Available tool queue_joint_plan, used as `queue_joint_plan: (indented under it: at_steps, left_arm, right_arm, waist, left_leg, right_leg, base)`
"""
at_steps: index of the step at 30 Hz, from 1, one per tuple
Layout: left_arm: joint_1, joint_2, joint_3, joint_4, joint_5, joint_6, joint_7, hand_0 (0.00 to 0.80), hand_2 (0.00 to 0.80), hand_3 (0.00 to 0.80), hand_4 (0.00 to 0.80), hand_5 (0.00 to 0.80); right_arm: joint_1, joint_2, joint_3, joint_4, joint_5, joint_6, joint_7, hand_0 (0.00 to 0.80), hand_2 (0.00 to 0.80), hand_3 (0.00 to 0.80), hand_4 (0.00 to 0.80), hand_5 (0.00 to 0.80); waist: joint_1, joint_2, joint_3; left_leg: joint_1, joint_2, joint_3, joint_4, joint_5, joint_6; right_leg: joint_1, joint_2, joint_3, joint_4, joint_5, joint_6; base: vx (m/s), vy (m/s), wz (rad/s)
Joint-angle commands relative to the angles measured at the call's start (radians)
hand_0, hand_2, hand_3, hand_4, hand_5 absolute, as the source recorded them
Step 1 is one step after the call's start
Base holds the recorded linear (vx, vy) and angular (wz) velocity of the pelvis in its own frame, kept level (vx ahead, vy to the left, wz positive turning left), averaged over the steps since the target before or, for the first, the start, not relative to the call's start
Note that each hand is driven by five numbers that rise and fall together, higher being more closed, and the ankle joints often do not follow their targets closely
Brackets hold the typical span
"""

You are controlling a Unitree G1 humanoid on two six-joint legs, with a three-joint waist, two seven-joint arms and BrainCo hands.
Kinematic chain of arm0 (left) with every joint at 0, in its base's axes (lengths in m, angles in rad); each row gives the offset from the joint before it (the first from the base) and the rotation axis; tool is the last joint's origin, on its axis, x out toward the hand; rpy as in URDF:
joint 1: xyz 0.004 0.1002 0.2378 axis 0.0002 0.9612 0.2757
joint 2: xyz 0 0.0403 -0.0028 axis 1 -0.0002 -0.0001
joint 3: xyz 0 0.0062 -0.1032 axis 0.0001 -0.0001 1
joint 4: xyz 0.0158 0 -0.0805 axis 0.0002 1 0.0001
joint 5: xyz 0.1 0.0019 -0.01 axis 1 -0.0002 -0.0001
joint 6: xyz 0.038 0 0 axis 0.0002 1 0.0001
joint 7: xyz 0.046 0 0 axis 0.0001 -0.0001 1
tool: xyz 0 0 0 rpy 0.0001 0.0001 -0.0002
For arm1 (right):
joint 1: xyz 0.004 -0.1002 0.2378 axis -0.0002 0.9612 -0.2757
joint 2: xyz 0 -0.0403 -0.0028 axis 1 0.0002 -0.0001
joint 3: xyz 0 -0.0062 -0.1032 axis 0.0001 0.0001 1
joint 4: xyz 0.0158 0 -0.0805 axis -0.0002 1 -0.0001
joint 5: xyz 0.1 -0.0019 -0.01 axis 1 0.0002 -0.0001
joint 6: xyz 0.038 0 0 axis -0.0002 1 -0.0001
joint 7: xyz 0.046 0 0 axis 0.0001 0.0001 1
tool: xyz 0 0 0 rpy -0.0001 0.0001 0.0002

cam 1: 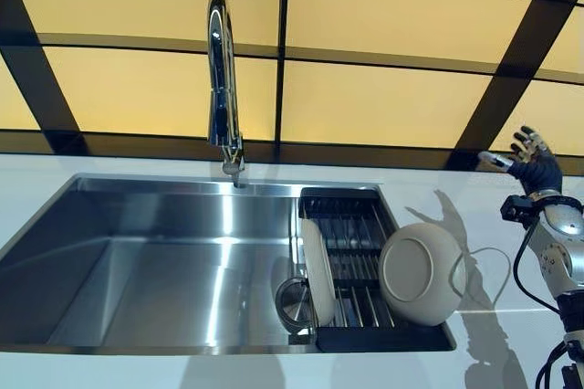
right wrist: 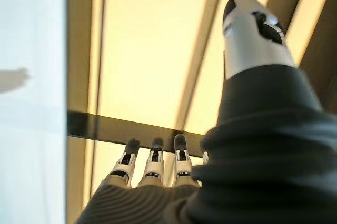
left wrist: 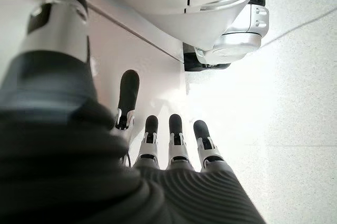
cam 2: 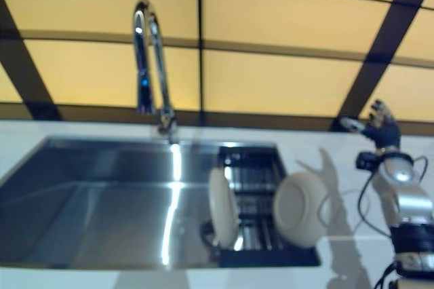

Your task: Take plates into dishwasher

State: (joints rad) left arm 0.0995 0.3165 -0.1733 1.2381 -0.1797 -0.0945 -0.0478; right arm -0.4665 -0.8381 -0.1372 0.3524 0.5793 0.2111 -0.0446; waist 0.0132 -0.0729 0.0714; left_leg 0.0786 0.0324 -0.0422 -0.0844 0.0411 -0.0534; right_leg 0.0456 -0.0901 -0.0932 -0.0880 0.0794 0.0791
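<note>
Standing on edge in the rack (cam 1: 351, 234) at the sink (cam 1: 164, 261) were a plate and a bowl, looking hard, smooth and easy to break; holding the rim seemed best. Right hand (cam 1: 534, 165) was raised, loose and empty. Left hand (left wrist: 174, 140) hung low, fingers straight.

open counter (cam 1: 474, 225) right of the rack (cam 1: 351, 225), upright plate and a bowl inside, faucet (cam 1: 221, 88) behind

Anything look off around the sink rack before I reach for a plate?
Nothing spilled or broken. One plate stands upright in the rack; a bowl leans at its right edge, overhanging the counter. Right hand is raised, holding nothing.
</note>
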Motion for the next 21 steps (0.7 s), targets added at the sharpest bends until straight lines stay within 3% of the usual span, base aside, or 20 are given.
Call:
queue_joint_plan:
  at_steps: [1,6,10,21]
  left_arm:
    - [-0.111,0.006,-0.004,-0.041,-0.015,-0.05,0.01,0.0,0.0,0.0,0.0,0.0]
    - [-0.118,0.013,0.004,-0.035,-0.018,-0.054,0.023,0.0,0.0,0.0,0.0,0.0]
    - [-0.12,0.024,0.016,-0.039,-0.021,-0.045,0.026,0.0,0.0,0.0,0.0,0.0]
    - [-0.124,0.039,0.035,-0.035,-0.014,-0.056,0.025,0.0,0.0,0.0,0.0,0.0]
  right_arm:
    - [-0.052,-0.092,0.059,0.006,0.001,0.027,0.116,0.0,0.0,0.0,0.0,0.0]
    - [-0.023,-0.113,0.074,-0.013,-0.025,0.057,0.172,0.0,0.0,0.0,0.0,0.0]
    - [0.002,-0.121,0.086,-0.047,-0.039,0.151,0.248,0.0,0.0,0.0,0.0,0.0]
    - [0.09,-0.122,0.113,-0.055,-0.084,0.27,0.404,0.0,0.0,0.0,0.0,0.0]
  waist:
    - [0.014,-0.033,-0.026]
    - [-0.001,-0.04,-0.018]
    - [-0.012,-0.043,-0.014]
    - [-0.024,-0.056,0.004]
  left_leg:
    - [0.015,-0.043,0.042,0.025,-0.036,0.027]
    - [0.018,-0.042,0.05,0.026,-0.037,0.026]
    - [0.018,-0.043,0.059,0.024,-0.036,0.028]
    - [0.025,-0.039,0.079,0.025,-0.047,0.037]
  right_leg:
    - [-0.015,-0.022,-0.002,0.043,0.032,0.023]
    - [-0.019,-0.018,0.007,0.047,0.031,0.021]
    - [-0.024,-0.014,0.014,0.052,0.029,0.021]
    - [-0.021,-0.01,0.023,0.066,0.017,0.028]
  base:
    - [-0.011,-0.055,-0.01]
    - [-0.003,-0.032,-0.02]
    - [0.0,0.0,0.0]
    - [0.008,-0.002,-0.03]
